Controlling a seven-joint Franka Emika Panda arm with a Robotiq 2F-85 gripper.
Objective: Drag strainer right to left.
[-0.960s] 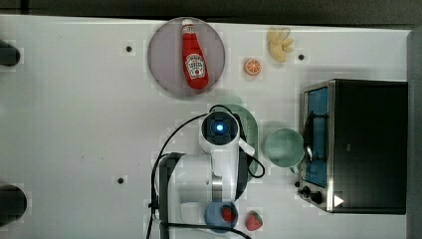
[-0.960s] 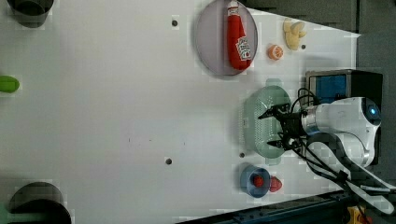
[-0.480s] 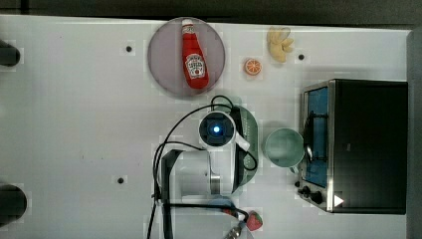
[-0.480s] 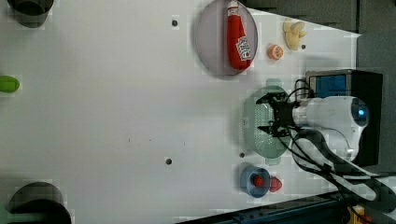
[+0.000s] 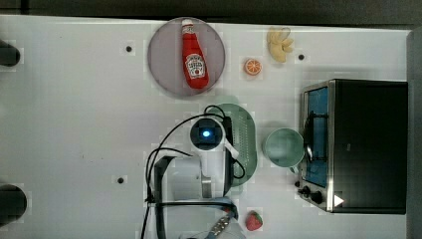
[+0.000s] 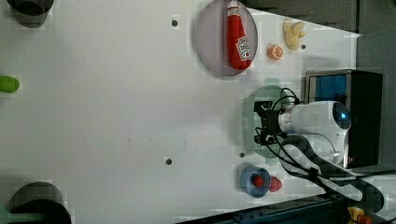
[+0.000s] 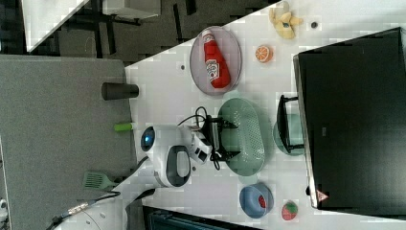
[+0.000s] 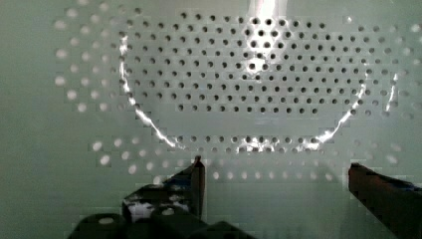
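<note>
1. Here, one strainer [image 5: 245, 142] lies on the white table [image 5: 74, 124], between the grey plate [image 5: 164, 59] and the strawberry [image 5: 254, 220] in the top view, just beside one mint cup [image 5: 282, 147].
2. One ketchup bottle [image 5: 194, 59] lies on the plate.
3. One toaster oven [image 5: 366, 144] stands by the cup.
4. The arm's gripper [image 8: 273, 186] reaches down into the strainer, fingers spread wide, grasping nothing.

A white table [image 5: 74, 124] with small dark bolt holes carries everything. Beyond its edge in the right view lie grey flooring [image 7: 57, 143] and, seemingly, dark furniture legs [image 7: 139, 19].
</note>
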